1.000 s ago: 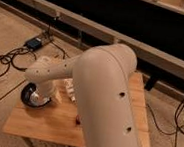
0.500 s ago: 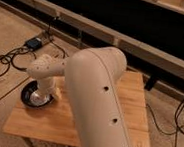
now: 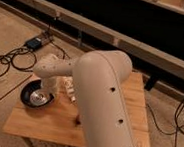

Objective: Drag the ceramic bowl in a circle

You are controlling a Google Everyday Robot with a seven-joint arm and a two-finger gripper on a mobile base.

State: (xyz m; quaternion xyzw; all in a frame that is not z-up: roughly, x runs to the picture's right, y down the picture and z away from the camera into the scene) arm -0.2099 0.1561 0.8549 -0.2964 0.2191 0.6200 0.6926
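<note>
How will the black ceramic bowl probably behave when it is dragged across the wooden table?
The ceramic bowl looks rigid and glossy, so it should slide rather than bend. It is wide and shallow, so tipping seems unlikely. It sits near the edge of the wooden table, with the gripper at its rim, so a fall could break it.

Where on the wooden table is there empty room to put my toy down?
The table's right side, between the big arm and the right edge, is bare. So is the front-left strip below the ceramic bowl. The left side is crowded: the tool reaches down at the bowl, with a pale block beside it.
</note>
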